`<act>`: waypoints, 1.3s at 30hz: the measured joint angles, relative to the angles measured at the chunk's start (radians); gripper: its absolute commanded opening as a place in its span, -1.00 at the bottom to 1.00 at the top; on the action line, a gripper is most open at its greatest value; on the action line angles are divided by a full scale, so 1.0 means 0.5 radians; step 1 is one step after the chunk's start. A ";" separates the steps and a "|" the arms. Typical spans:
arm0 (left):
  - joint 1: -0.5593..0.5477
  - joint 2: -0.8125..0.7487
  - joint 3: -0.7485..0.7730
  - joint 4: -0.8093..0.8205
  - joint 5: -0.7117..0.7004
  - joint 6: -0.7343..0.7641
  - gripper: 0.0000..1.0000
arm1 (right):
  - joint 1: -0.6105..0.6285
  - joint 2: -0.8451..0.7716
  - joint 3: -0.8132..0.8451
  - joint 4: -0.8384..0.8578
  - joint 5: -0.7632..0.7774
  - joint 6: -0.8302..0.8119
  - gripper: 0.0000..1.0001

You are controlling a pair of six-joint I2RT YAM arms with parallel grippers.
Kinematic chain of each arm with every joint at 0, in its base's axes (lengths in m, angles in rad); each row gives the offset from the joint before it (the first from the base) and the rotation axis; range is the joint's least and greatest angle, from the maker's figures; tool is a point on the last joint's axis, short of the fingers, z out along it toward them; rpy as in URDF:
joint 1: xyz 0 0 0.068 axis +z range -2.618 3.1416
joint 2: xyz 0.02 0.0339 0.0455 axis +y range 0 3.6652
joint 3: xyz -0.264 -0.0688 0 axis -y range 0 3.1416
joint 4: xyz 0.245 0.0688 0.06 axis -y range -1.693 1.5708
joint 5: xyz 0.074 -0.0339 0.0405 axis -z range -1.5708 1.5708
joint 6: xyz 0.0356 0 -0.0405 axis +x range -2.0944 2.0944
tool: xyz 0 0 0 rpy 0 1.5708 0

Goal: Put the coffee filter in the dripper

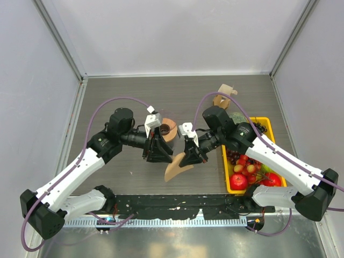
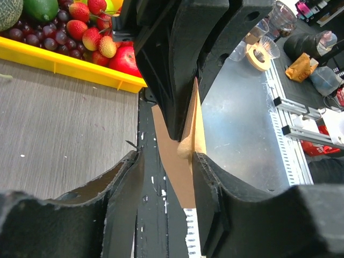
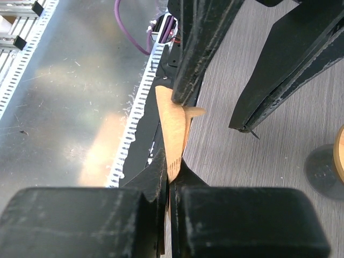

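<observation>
Closely, left gripper flanks coffee filter; fruit tray beyond.

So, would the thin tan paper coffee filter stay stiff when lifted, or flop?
Probably light and floppy: the thin tan paper coffee filter is held edge-on by the right gripper. It likely creases easily; one flap bends outward in the right wrist view.

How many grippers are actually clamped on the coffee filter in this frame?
1. The right gripper is shut on the coffee filter, holding it up near the table's front edge. The left gripper stands open around the paper, not clamped.
</observation>
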 measured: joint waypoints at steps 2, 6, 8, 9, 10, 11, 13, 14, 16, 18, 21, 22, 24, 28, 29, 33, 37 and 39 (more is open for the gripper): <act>0.000 -0.002 -0.008 -0.007 0.001 0.007 0.10 | 0.000 -0.001 0.000 0.000 0.009 -0.001 -0.90; 0.000 -0.004 -0.023 -0.022 0.018 0.013 0.18 | 0.000 -0.002 0.000 -0.001 0.030 -0.008 -0.90; 0.000 -0.008 -0.023 -0.024 0.028 0.014 0.17 | 0.000 -0.002 0.000 -0.001 0.042 -0.008 -0.89; 0.000 -0.010 -0.023 -0.024 0.033 0.014 0.17 | 0.000 -0.001 0.000 -0.001 0.043 -0.009 -0.90; 0.000 -0.012 -0.023 -0.027 0.038 0.014 0.17 | 0.000 -0.002 0.000 -0.001 0.045 -0.009 -0.90; 0.000 -0.014 -0.023 -0.028 0.041 0.014 0.18 | 0.000 -0.002 0.000 -0.001 0.048 -0.009 -0.90; 0.000 -0.019 -0.023 -0.031 0.051 0.014 0.17 | 0.000 -0.002 0.000 -0.001 0.051 -0.010 -0.90; 0.000 -0.021 -0.023 -0.034 0.056 0.014 0.17 | 0.000 -0.002 0.000 -0.001 0.053 -0.011 -0.89; 0.000 -0.024 -0.023 -0.036 0.061 0.014 0.16 | 0.000 -0.002 0.000 -0.001 0.055 -0.016 -0.90; 0.000 -0.029 -0.023 -0.038 0.068 0.016 0.15 | 0.000 -0.002 0.000 -0.002 0.056 -0.021 -0.90; 0.002 -0.038 -0.023 -0.050 0.075 0.031 0.12 | 0.000 -0.011 0.000 -0.003 0.056 -0.033 -0.89; 0.002 -0.042 -0.023 -0.053 0.074 0.036 0.12 | 0.000 -0.015 0.000 -0.003 0.056 -0.036 -0.90; 0.002 -0.047 -0.023 -0.061 0.074 0.045 0.11 | 0.000 -0.024 0.000 -0.005 0.056 -0.045 -0.90; 0.002 -0.056 -0.026 -0.080 0.072 0.054 0.10 | 0.000 -0.040 0.000 -0.009 0.056 -0.053 -0.89; 0.002 -0.056 -0.029 -0.082 0.072 0.056 0.11 | 0.000 -0.042 0.000 -0.011 0.055 -0.053 -0.89; 0.002 -0.056 -0.060 -0.083 0.065 0.064 0.09 | 0.000 -0.045 0.000 -0.017 0.056 -0.053 -0.89; 0.002 -0.056 -0.091 -0.097 0.053 0.082 0.09 | 0.000 -0.045 0.000 -0.018 0.055 -0.053 -0.90; 0.002 -0.056 -0.094 -0.099 0.052 0.088 0.09 | -0.001 -0.045 0.000 -0.018 0.053 -0.053 -0.90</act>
